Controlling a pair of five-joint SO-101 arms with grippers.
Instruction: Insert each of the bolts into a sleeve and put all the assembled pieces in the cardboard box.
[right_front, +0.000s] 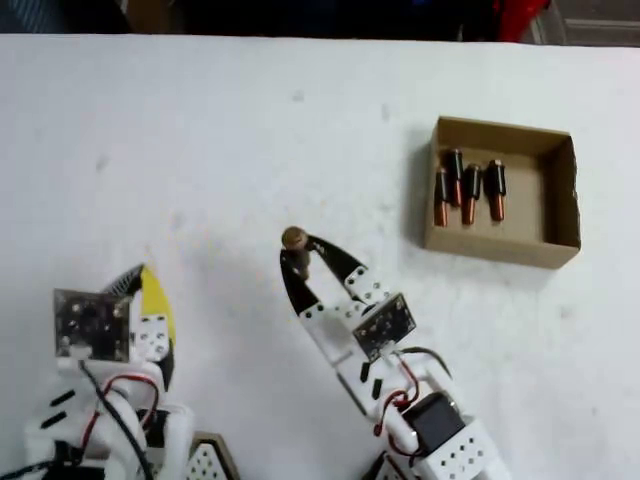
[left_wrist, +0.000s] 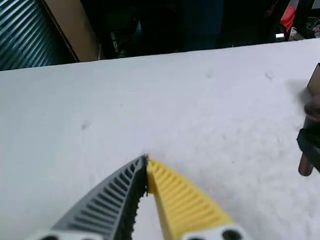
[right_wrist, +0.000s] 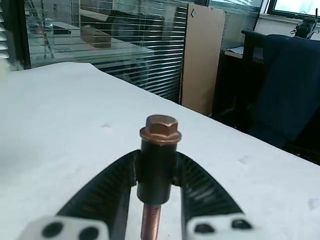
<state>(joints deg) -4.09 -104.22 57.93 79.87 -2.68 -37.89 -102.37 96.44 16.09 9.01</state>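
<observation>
A copper bolt (right_wrist: 159, 129) seated in a black sleeve (right_wrist: 156, 175) is held upright, clamped in the right end effector (right_front: 300, 262) near the middle of the bench (right_front: 230, 130). The left end effector (left_wrist: 146, 167) is clenched, empty. Four assembled pieces (right_front: 468, 190) are laid in the cardboard box (right_front: 540, 205).

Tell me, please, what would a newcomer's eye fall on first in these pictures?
The right gripper, near the middle of the white table, is shut on a sleeved bolt, copper in black, held upright. Toward the high view's right, the cardboard box holds four assembled pieces lying side by side. The grey-and-yellow left gripper is shut on nothing near the table's front.
</observation>
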